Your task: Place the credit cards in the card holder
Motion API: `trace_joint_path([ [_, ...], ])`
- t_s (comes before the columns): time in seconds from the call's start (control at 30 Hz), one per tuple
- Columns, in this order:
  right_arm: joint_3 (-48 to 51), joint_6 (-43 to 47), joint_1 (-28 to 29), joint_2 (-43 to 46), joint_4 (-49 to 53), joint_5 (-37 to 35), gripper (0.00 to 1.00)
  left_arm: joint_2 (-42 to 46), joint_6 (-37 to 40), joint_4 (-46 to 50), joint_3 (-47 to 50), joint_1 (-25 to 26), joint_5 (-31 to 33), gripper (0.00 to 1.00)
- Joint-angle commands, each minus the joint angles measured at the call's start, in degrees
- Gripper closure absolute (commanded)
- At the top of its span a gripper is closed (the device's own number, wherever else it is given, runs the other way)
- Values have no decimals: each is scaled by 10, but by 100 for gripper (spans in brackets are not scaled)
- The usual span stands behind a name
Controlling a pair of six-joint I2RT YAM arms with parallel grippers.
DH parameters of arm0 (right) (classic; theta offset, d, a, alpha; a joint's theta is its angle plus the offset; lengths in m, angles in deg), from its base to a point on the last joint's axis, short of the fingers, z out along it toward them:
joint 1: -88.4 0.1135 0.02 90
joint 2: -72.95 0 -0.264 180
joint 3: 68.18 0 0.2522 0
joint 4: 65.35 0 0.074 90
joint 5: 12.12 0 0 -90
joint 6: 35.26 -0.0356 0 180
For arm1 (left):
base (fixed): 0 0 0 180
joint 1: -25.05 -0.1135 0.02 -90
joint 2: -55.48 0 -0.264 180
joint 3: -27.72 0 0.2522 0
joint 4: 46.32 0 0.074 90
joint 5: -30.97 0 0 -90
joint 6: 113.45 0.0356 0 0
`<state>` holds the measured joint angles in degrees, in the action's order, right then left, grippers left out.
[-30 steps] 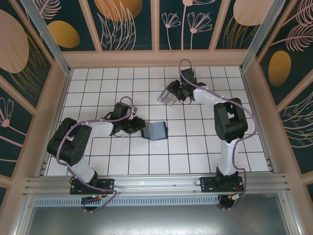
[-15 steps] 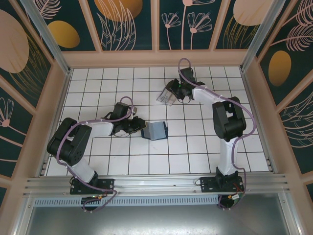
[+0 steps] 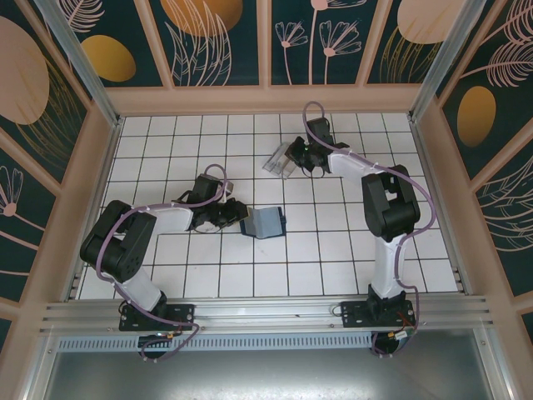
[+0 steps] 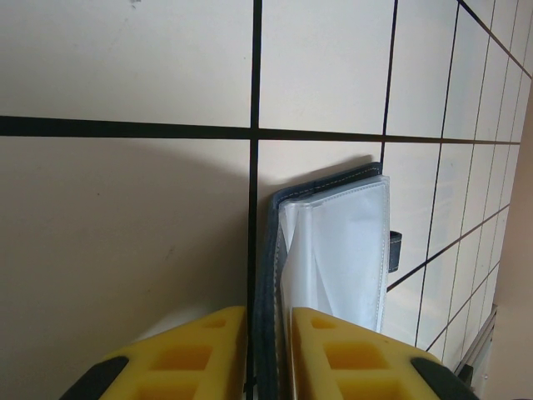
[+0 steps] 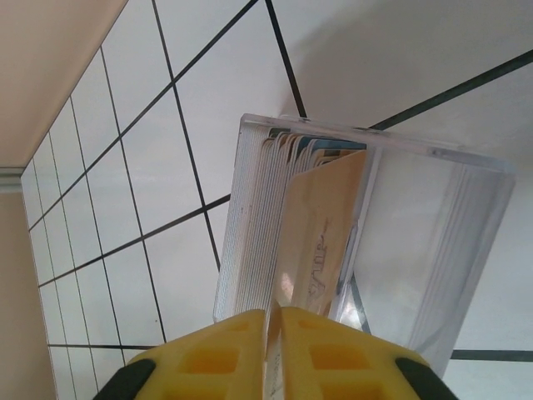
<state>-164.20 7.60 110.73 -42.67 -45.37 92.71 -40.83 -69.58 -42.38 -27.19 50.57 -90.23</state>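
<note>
One clear card holder (image 3: 279,161) is counted on the single tiled worktop (image 3: 166,142). Inside the card holder, one tan-gold credit card (image 5: 325,225) is made out. Behind it, the top edges of bluish cards (image 5: 321,143) are seen, but their number cannot be told. One dark blue folding wallet (image 3: 264,222) is counted, apart from the card holder on its near side. Two arms are counted, the left arm (image 3: 133,242) and the right arm (image 3: 387,208), each ending in one hand. The right hand (image 3: 301,155) is found at the card holder, and the left hand (image 3: 236,218) is found away from it, at the wallet.
</note>
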Motion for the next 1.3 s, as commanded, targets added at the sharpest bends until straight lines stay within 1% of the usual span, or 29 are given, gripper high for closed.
trace_joint_path([
  [0.0,11,1,-2,33,-15,-6,92,0,9,8,-6,0,-9,77],
  [0.13,10,3,-2,35,-9,-9,95,-2,9,7,-6,0,-9,78],
  [0.17,10,4,-2,36,-6,-9,98,-1,10,7,-6,0,-9,78],
  [0.2,10,4,-1,37,-5,-9,99,-3,9,7,-5,0,-8,78],
  [0.33,9,3,-3,45,13,-17,99,-1,8,7,-4,0,-7,78],
  [0.5,9,-13,-10,64,60,-18,100,4,8,8,-3,0,-6,78],
  [0.63,13,-16,-11,97,82,7,100,3,18,17,-3,0,-8,86],
  [0.8,31,36,-8,148,120,8,100,3,27,23,-10,0,-16,87],
  [0.87,45,81,9,184,136,-13,100,3,30,27,-13,1,-17,87],
  [0.93,69,114,29,220,143,-20,100,2,34,36,-16,0,-14,85],
  [1.0,104,146,45,248,131,-3,100,2,43,51,-19,1,0,82],
  [1.1,170,192,69,275,88,59,100,-5,52,71,-27,0,11,79],
  [1.17,207,210,82,275,65,109,100,-10,52,78,-32,0,12,77],
  [1.23,230,229,87,262,57,146,100,-9,56,78,-34,0,10,76],
  [1.27,236,242,100,253,62,160,100,-9,59,80,-35,0,11,76],
])
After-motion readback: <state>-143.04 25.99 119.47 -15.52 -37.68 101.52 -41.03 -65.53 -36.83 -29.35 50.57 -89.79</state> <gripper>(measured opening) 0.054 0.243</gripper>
